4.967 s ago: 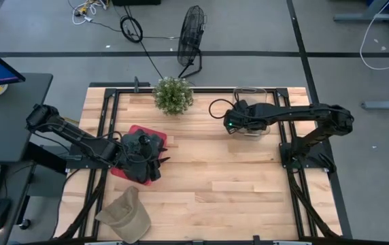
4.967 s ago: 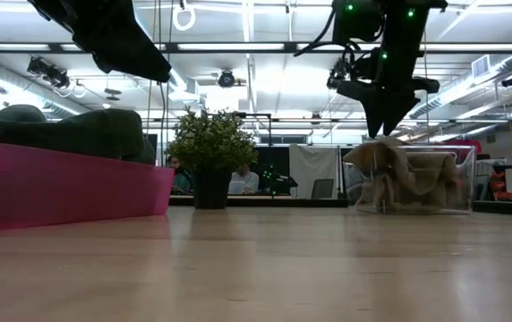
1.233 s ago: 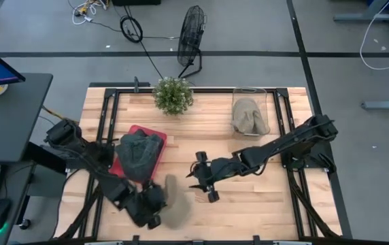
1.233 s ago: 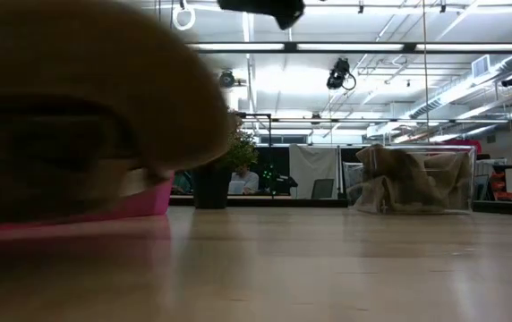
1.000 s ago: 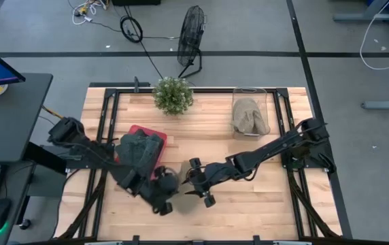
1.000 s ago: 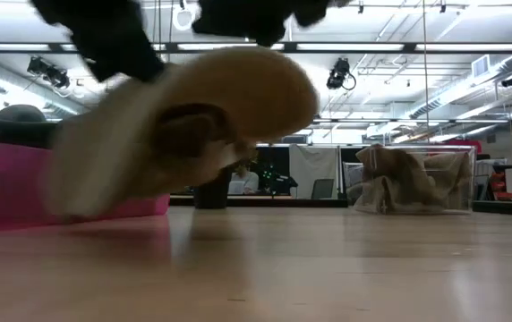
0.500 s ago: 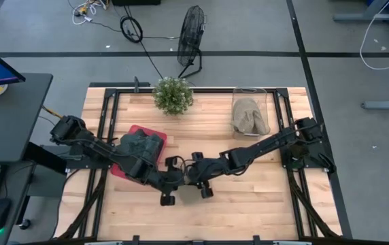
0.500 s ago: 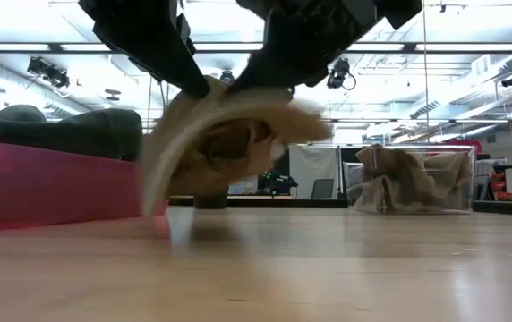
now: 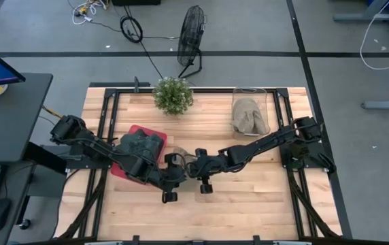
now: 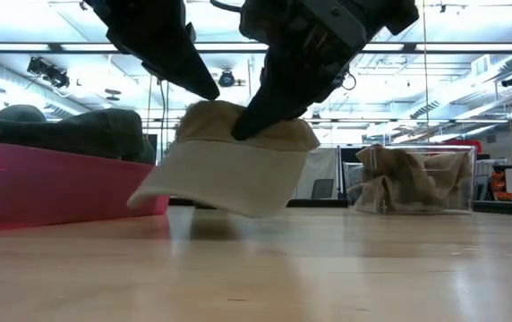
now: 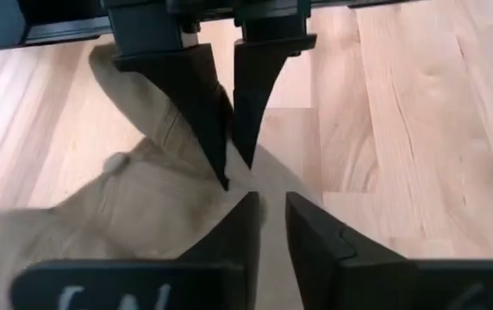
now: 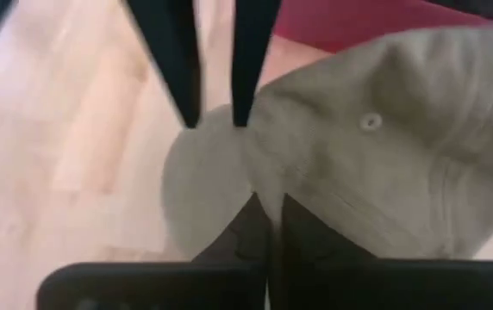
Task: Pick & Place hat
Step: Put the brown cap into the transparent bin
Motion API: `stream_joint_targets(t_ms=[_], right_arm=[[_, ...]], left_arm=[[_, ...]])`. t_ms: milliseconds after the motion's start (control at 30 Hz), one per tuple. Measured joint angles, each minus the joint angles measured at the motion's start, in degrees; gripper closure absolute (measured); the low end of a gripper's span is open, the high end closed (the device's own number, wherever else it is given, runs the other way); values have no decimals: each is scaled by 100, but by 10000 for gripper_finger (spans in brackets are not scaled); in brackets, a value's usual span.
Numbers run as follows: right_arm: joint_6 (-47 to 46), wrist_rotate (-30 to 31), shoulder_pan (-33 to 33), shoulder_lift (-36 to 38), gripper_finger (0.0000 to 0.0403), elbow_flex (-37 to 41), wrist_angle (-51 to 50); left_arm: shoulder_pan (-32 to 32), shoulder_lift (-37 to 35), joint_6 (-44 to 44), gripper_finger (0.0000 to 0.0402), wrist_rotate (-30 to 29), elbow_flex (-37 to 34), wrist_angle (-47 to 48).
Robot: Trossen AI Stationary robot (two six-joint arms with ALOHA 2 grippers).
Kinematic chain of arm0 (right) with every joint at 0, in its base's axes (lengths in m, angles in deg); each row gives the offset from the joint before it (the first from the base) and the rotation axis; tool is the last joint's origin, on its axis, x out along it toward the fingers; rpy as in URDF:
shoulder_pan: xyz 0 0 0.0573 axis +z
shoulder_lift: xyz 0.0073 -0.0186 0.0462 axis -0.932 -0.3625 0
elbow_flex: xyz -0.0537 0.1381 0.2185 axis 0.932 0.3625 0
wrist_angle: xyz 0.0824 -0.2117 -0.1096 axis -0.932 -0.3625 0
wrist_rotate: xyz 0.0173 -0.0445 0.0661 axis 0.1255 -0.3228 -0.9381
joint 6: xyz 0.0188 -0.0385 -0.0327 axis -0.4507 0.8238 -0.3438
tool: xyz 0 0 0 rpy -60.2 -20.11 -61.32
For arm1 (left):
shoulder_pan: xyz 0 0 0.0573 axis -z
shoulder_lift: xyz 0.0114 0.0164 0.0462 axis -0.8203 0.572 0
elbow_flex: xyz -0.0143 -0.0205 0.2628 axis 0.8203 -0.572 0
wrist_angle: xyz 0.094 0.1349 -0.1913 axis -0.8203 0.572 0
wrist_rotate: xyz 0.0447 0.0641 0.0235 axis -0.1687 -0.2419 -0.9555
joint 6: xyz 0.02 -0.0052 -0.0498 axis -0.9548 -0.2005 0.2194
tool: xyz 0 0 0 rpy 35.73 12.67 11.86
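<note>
Handover above the table (image 9: 249, 197), just beside the red tray (image 9: 122, 168): right hand (image 9: 193, 165) pinches the tan hat (image 10: 229, 161) in mid-air, left hand opening to let it go.

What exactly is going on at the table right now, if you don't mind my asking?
The right arm is holding one tan cap above the middle of the table. The left gripper and the right gripper meet there, the right one with its fingers shut on the cap's fabric, the left one opening to let go. A dark hat lies in the red tray on the left, and another tan hat sits in the clear bin on the right.
</note>
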Motion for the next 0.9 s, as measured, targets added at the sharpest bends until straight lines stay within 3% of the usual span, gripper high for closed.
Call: stream_joint_targets(t_ms=[133,233,400,500,633,767,900], right_arm=[[-72,495,4,267,395,0,-511],[-75,1197,2,772,397,-83,-1357],[-252,3168,-30,1867,398,-585,-3320],[-1049,4238,-241,2482,398,-596,-4111],[-2592,4407,-780,3227,399,-300,-5078],[-2709,4260,-1383,3672,399,281,-5457],[-2916,3966,-1972,3817,399,963,-5200]], left_arm=[[4,-52,-168,308,-478,4,31],[39,-229,-215,287,-1033,9,46],[-8,-355,-152,276,-1392,12,29],[-41,-350,-124,276,-1394,11,74],[-94,-350,114,275,-1396,11,72],[-94,-350,108,275,-1396,11,70],[-92,-350,174,275,-1395,9,68]])
